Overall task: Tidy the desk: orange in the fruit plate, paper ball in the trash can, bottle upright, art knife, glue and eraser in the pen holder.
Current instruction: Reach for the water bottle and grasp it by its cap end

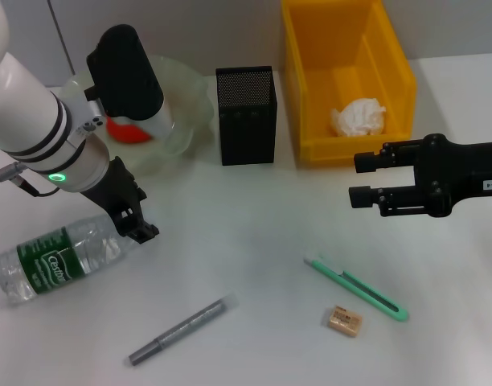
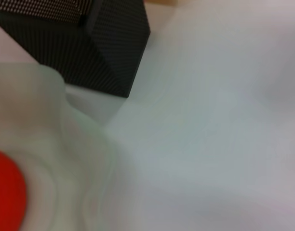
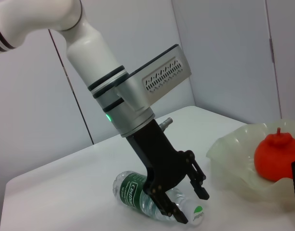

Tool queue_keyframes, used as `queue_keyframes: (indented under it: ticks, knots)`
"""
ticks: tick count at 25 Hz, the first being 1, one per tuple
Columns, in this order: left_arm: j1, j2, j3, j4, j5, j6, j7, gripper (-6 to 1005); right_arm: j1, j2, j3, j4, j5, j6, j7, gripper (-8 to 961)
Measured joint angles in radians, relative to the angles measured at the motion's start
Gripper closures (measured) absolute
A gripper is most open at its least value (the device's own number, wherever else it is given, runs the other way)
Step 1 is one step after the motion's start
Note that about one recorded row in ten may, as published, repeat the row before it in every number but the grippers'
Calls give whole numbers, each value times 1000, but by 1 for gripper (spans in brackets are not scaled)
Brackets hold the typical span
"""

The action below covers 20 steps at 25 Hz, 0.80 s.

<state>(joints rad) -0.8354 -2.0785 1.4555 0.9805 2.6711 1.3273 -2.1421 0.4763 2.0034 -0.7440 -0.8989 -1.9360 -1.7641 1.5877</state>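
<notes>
left hand open over lying bottle, green label; right hand open.

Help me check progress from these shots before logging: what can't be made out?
- Orange: head view, mostly hidden behind the left arm.
- Bottle cap end: head view, covered by the left gripper.
- Pen holder contents: mesh walls hide the inside.
- Eraser mark: too small to read.
</notes>
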Motion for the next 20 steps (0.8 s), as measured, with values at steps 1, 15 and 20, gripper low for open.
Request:
queue_keyframes:
  ticks: [1, 15, 20]
  knots:
    - [0, 0, 0, 0, 0, 0, 0, 394, 0, 0, 0, 0, 0, 0, 0, 323]
    - [-1, 0, 15, -12, 13, -11, -5, 395, 4, -1, 2, 5, 0, 6, 0, 324]
    - [-3, -1, 28, -10, 7, -17, -5, 395, 5, -1, -1, 5, 0, 12, 6, 324]
